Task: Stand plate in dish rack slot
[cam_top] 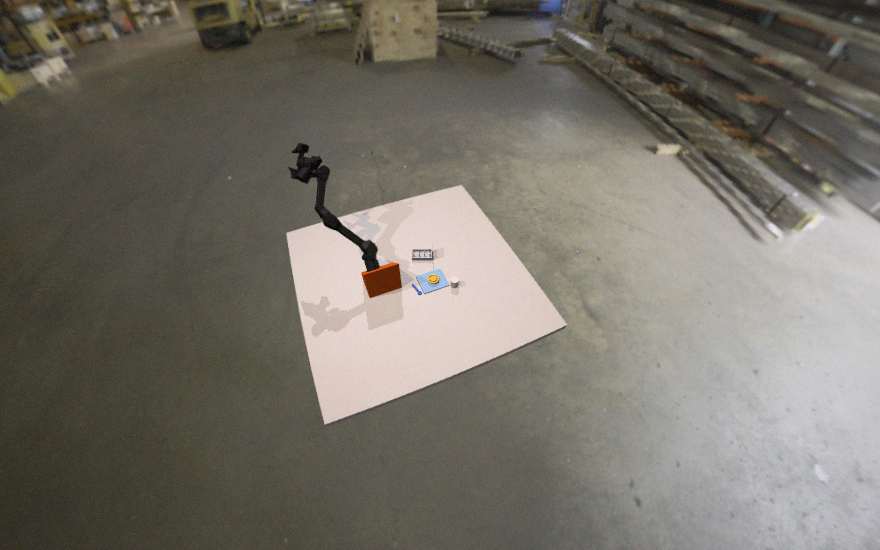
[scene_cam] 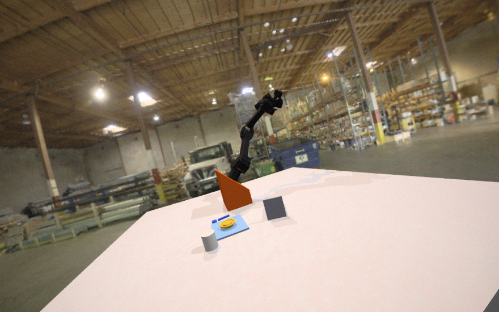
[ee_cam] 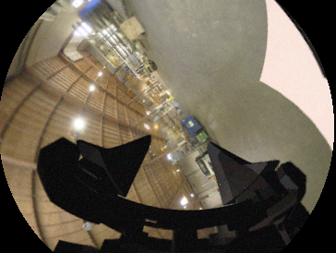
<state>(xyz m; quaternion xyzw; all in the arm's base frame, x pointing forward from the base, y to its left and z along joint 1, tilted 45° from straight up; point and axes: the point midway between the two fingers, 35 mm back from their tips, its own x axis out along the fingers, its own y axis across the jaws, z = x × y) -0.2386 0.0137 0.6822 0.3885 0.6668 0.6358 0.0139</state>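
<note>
The plate [cam_top: 433, 278] lay flat on the blue mat [cam_top: 440, 286], roughly at the mat's centre. In the exterior view the plate [scene_cam: 227, 223] showed as a yellow disc with a raised rim. The mat [scene_cam: 239, 228] rested on the pale board [cam_top: 454, 350]. A small blue bar [cam_top: 416, 289] lay just beside the mat on the side toward the orange block [cam_top: 381, 279]. A grey cup [cam_top: 454, 282] stood upright near the mat on the opposite side. The rack [cam_top: 422, 254] stood on the board near the mat, apart from the plate, with its slots holding nothing.

The arm [cam_top: 337, 223] rose from behind the orange block and reached up and away from the plate, out past the board's edge. The gripper [cam_top: 300, 162] was well apart from the plate and rack. Its fingers stood wide apart with nothing between them; only the warehouse showed through the gap in the wrist view.
</note>
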